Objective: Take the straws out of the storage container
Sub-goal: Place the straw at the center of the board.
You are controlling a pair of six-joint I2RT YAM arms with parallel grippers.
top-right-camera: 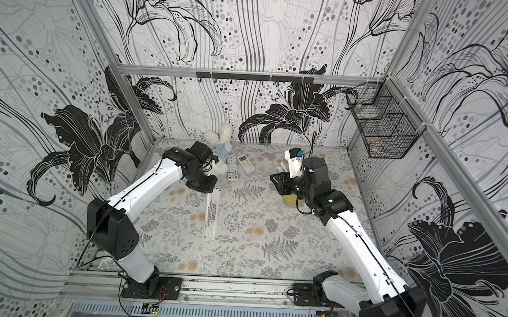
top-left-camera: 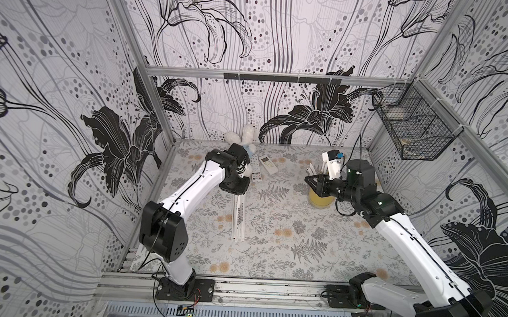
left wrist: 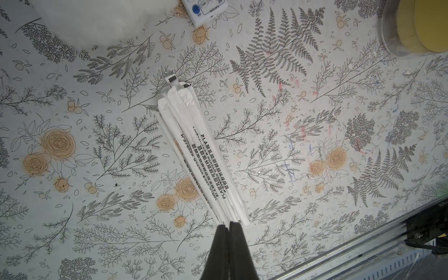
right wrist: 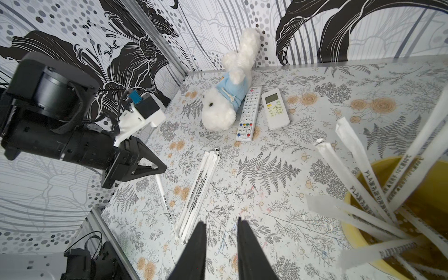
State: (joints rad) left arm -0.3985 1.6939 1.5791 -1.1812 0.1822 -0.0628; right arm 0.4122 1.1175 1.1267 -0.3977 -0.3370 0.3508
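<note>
Left hand [left wrist: 229, 224] has its two dark fingers pressed together, tips down well above a bundle of thin white paper-wrapped straws [top-left-camera: 239, 218] with dark print. The bundle lies flat on the flower-printed bench [top-left-camera: 272, 249]. Whether the hand nips a wrapper end I cannot tell. I count about five straws there, but they overlap, so the number is not sure.

Behind them lie one white plush toy in a light blue shirt [right wrist: 218, 114] and two remotes: a long white remote control [right wrist: 249, 114] and a shorter white remote control [right wrist: 275, 109].

Further right, the right hand [right wrist: 220, 221] is spread and holds nothing, near the one plain yellow round cup [top-left-camera: 319, 200]. At least six straws [right wrist: 358, 191] lean inside the cup, so I judge the task is nearly half done. One black wire basket [top-left-camera: 412, 125] hangs on the right wall.
</note>
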